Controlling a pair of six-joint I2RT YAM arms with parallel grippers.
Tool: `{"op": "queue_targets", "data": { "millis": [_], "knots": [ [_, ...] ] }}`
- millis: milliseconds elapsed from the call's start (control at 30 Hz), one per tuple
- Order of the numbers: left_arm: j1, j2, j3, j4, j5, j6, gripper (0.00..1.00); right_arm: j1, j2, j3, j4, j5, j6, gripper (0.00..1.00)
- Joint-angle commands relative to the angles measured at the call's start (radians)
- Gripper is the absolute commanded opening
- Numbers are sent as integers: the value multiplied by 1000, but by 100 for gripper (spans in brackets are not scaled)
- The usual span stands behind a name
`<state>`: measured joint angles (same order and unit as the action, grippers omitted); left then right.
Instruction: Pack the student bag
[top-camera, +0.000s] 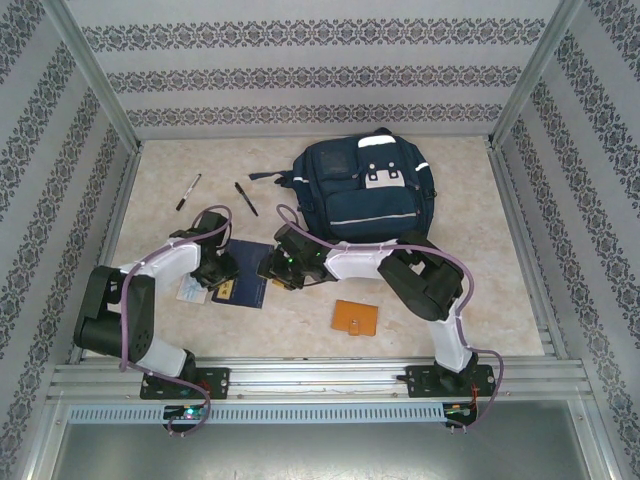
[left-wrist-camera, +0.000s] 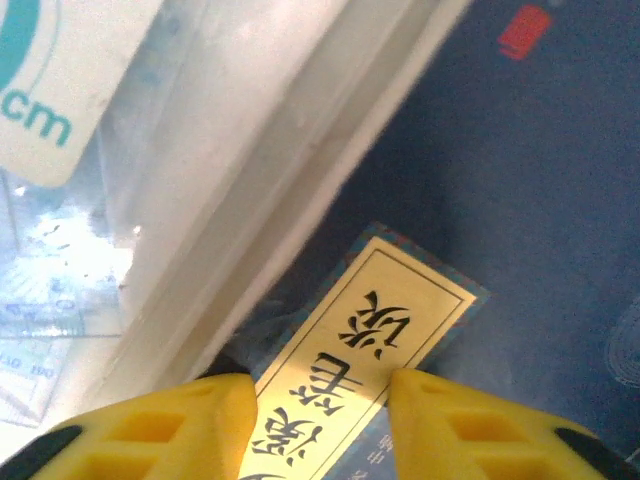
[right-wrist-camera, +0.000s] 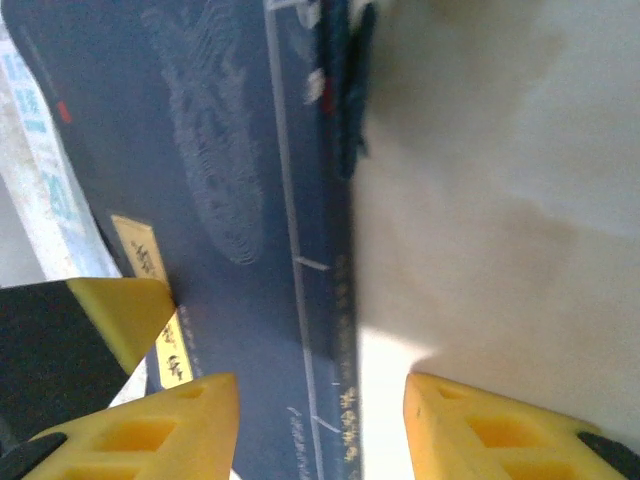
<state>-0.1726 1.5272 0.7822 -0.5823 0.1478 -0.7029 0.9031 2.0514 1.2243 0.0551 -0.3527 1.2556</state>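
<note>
Left gripper (left-wrist-camera: 320, 400): jaws apart, nothing clamped. The yellow printed label (left-wrist-camera: 370, 340) of the flat navy-blue book (left-wrist-camera: 520, 200) lies in the gap between them, with the book flat underneath. Just left of these jaws is a clear plastic packet with ruler markings (left-wrist-camera: 200, 150). Cannot tell whether it overlaps the book or only butts against it.

Right gripper (right-wrist-camera: 320, 400): jaws apart, straddling one long edge of the book. One finger is over the cover, the other over the bare beige marbled counter (right-wrist-camera: 500, 150). No grip confirmed.

Outward:
- The large navy-blue fabric student bag (top-camera: 365, 190) lies on the counter beyond both sets of jaws, toward the right, well apart from the book. Cannot tell whether its top is open.
- A black-and-silver pen (top-camera: 188, 191) and a black pen (top-camera: 246, 198) lie loose beyond the left jaws.
- A flat tan wallet (top-camera: 355, 317) lies on the near side of the right jaws.

Progress (judgement): early.
- Book, packet, both pens and wallet all sit outside the bag.
- Nothing visibly packed; the bag's contents are hidden.
- Both arms look set for a first lift of the book, not yet secured.
- Left to do: lift the book, get it into the bag, then the four loose items.
</note>
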Motion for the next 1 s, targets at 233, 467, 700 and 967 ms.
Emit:
{"op": "queue_targets", "data": {
  "millis": [233, 467, 700, 967],
  "knots": [
    [23, 115, -118, 92, 239, 3, 20, -26, 55, -71, 506, -267, 56, 52],
    [47, 116, -134, 116, 266, 0, 13, -20, 141, -95, 991, -317, 286, 50],
    [51, 80, -143, 124, 275, -5, 14, -6, 137, -119, 906, -243, 215, 21],
    [51, -242, 15, -22, 232, 14, 46, -37, -86, -180, 506, -296, -235, 3]
  ]
}}
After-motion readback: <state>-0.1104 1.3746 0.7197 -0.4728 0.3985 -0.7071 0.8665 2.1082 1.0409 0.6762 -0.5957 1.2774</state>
